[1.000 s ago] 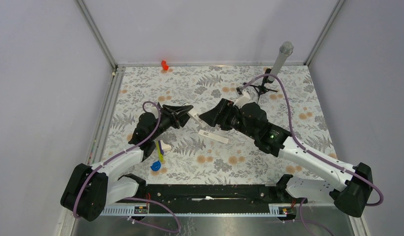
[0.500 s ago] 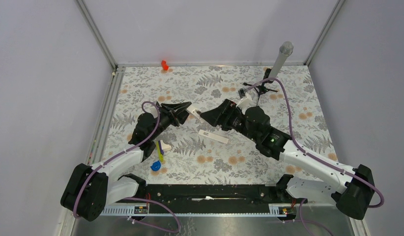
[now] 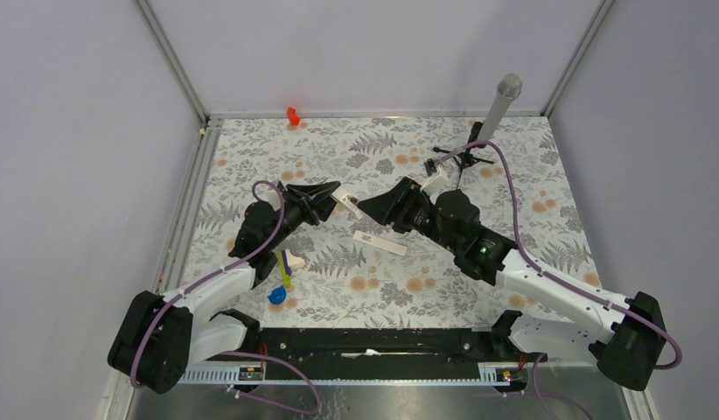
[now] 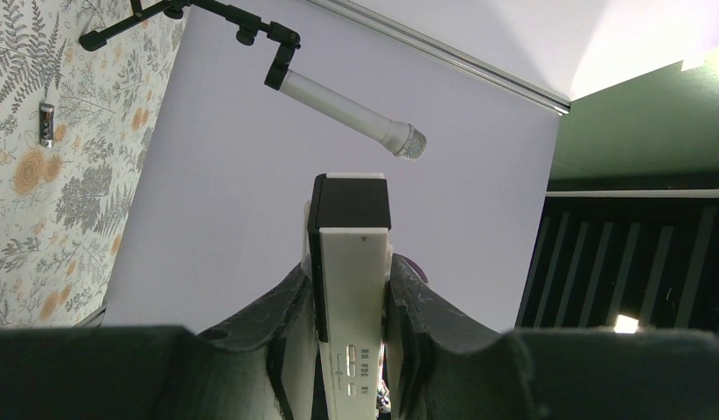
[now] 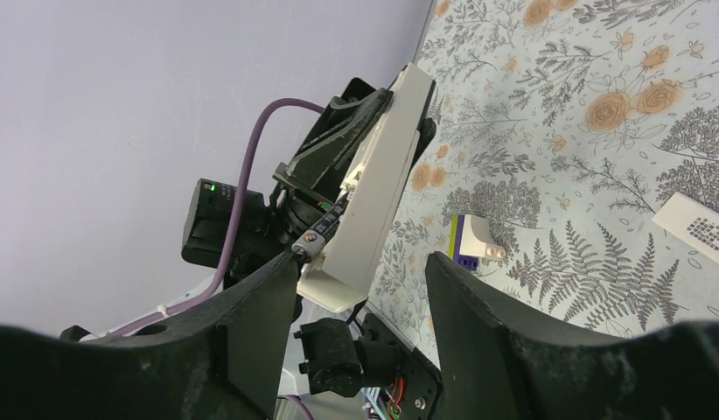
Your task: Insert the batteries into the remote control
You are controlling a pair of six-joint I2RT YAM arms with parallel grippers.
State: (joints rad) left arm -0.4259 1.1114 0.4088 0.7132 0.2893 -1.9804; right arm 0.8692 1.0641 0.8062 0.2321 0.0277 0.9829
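Closest to my bases, beside my left arm, a toy cluster (image 3: 284, 273) of yellow, white and blue pieces lies on the fern-patterned table (image 3: 242, 162). A little farther out, near the middle, a white strip (image 3: 380, 242) with a grey mark lies flat on the table, just below my right gripper (image 3: 366, 208) in the top view.

Above that strip my two grippers meet tip to tip. My left gripper (image 3: 328, 194) holds the remote control (image 3: 345, 204) up off the table, its jaws pinching the white bar on both long sides. From my left wrist I see the dark section at the free end, out past the jaws, and the small grey marks lower down between them. My right gripper faces it from the other side with its jaws spread, and the free end of the remote control sits between them. There is a clear gap on one side. On the other side I cannot tell whether the finger touches the bar.

Farther on, a battery (image 4: 47, 123) lies on the table, a small dark cylinder well apart from both grippers and near the feet of a black microphone stand (image 3: 461, 157). The microphone (image 3: 506, 90) on it leans toward the far right corner. At the far edge, against the back wall, sits a small red piece (image 3: 292, 115).
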